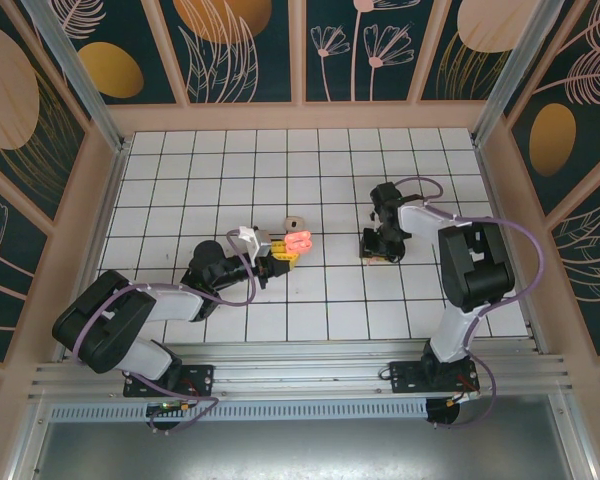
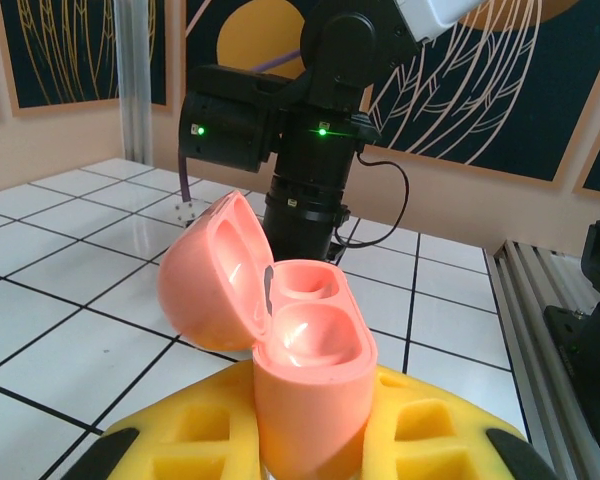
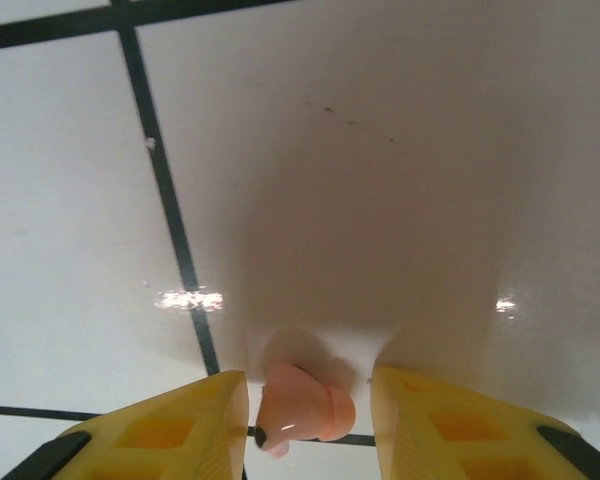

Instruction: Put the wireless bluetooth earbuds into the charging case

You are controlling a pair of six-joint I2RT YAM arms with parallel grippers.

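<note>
The pink charging case (image 2: 310, 370) stands upright between my left gripper's yellow fingers (image 2: 190, 435), lid (image 2: 212, 285) swung open to the left, both wells empty. My left gripper (image 1: 285, 252) is shut on the case (image 1: 299, 241) near the floor's middle. A pinkish earbud (image 3: 305, 410) lies on the white tile between the fingers of my right gripper (image 3: 308, 385). It sits close to the left finger (image 3: 195, 420), with a gap to the right finger (image 3: 430, 420); the jaws are open. My right gripper (image 1: 377, 247) points down at the floor, right of centre. A pale beige round thing lies just beyond the case.
The white tiled floor (image 1: 230, 170) is ringed by low beige walls (image 1: 300, 115). In the left wrist view the right arm's dark body (image 2: 310, 130) stands beyond the case. An aluminium rail (image 1: 300, 375) with both arm bases runs along the near edge.
</note>
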